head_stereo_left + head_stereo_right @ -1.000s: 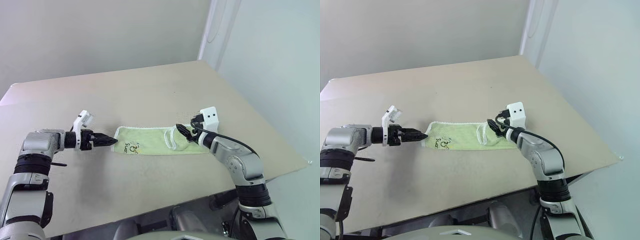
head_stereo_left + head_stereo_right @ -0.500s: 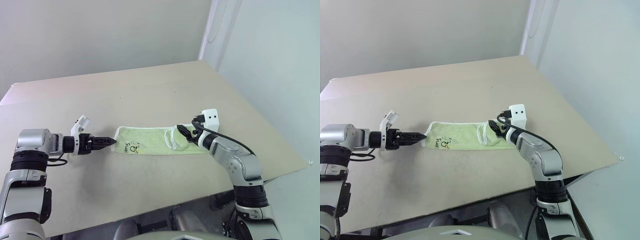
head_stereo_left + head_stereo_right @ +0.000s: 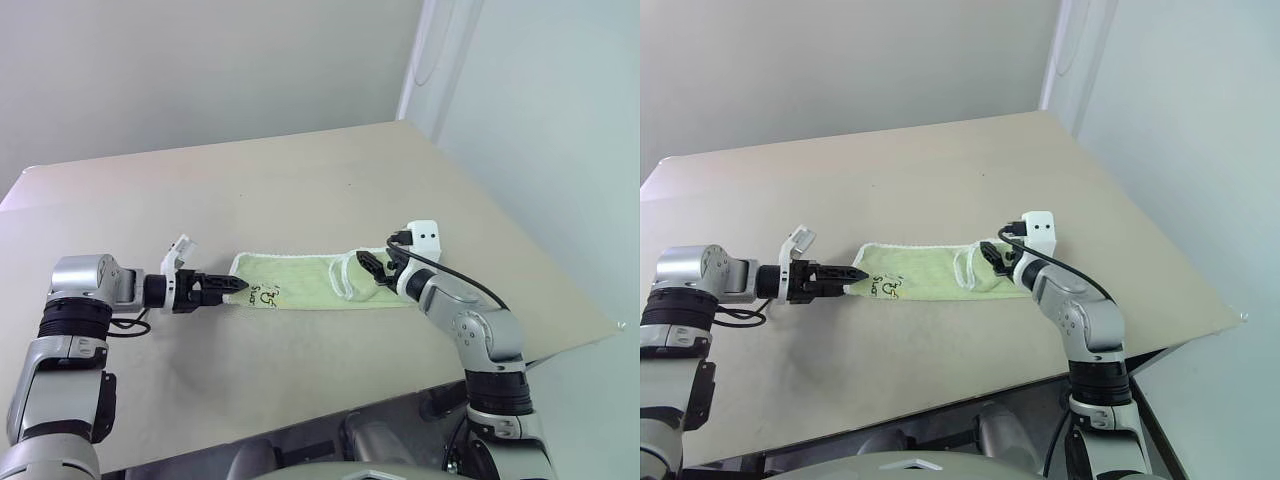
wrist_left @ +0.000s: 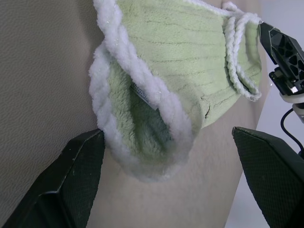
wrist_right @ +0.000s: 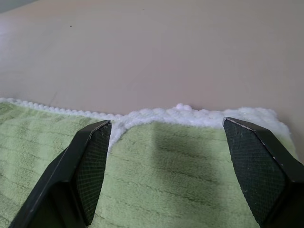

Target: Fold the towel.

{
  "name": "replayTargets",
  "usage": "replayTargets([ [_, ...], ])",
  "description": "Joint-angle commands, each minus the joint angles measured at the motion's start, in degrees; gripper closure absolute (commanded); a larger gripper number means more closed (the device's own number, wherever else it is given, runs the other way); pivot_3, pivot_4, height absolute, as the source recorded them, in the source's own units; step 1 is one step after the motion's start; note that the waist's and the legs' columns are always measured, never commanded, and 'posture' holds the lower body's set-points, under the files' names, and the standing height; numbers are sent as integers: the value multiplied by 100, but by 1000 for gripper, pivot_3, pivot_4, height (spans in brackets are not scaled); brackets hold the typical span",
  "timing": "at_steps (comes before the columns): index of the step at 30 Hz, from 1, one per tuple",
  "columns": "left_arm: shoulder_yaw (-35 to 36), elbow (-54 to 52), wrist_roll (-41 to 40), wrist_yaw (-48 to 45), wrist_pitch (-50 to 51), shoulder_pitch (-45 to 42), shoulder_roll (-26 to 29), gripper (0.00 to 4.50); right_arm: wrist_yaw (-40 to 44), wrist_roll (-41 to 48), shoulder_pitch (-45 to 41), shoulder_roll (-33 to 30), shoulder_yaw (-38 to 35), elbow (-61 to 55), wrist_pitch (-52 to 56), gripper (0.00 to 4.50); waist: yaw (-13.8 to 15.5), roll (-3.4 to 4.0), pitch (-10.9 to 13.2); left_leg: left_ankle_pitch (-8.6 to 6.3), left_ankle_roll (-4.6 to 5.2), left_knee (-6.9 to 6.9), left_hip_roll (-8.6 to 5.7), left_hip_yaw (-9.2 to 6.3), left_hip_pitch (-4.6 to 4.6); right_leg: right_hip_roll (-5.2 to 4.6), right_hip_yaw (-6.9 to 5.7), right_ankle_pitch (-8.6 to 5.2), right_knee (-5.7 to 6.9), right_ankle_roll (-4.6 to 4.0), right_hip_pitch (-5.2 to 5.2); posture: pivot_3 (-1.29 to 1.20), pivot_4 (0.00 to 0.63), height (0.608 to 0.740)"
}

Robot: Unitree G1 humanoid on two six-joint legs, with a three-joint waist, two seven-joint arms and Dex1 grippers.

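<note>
A beige table (image 3: 300, 180) set against pale walls carries the towel (image 3: 310, 281), folded into a narrow lime-green strip lying flat near the front edge, its long axis running left to right across the head views. The printed figure (image 3: 266, 295) sits at its left end, the white loop (image 3: 345, 278) toward the right. The left gripper (image 3: 232, 286) has shifted rightward since a second ago and rolled about its own line, its tips now touching the towel's left end, jaws spread wide on either side of that end. The right gripper (image 3: 372, 267) stays over the right end, jaws spread above the cloth.
</note>
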Motion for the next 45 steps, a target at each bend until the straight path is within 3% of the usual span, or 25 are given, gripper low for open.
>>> replayTargets([
  [1,40,-170,-146,36,101,-2,32,82,-14,74,-91,46,-62,-195,-12,559,-1,0,0,0,0,0,0,0,0,0,0,0,0,0,0,0,0,740],
  [5,135,-206,-254,186,183,15,-137,82,-61,58,-78,55,-102,-178,-14,559,-1,0,0,0,0,0,0,0,0,0,0,0,0,0,0,0,0,740],
  [8,328,-264,-367,376,262,43,-298,906,-90,4,-72,49,-67,-140,-41,553,13,1,0,0,0,0,-3,0,-1,-3,0,0,-1,0,0,0,0,740],
  [16,503,-423,-544,585,324,134,-269,3897,-72,-29,-63,26,1,-131,-67,553,-3,1,0,0,-1,0,-3,-2,0,-2,0,0,1,0,-1,0,0,740],
  [18,521,-459,-591,555,303,137,-181,4470,-60,-40,-55,10,19,-134,-68,553,-8,1,1,0,-1,0,-3,-1,0,-3,0,0,1,0,-1,0,0,740],
  [22,440,-559,-634,502,250,173,-36,4470,-13,-69,-28,-29,75,-172,-53,553,-9,1,1,0,-1,-2,-3,-2,1,-2,0,0,1,0,-1,0,0,740],
  [35,-818,-1434,-43,-717,-1463,846,1501,4470,816,139,296,-477,582,-748,210,553,-17,3,5,0,-1,-7,-3,1,-2,-2,1,-4,-6,-4,-7,0,0,740],
  [40,-793,-1252,442,-805,-2770,815,1545,4470,1493,702,517,-573,645,-1430,155,553,2,5,8,0,-1,-8,-2,1,-5,-2,0,-10,-7,-12,-9,0,0,740],
  [45,-714,-1171,794,-1041,-4377,680,1358,4470,2341,779,878,-1339,984,-2027,-194,553,35,2,8,0,-1,-8,-3,6,-7,-7,0,-11,-12,-10,-9,0,0,740],
])
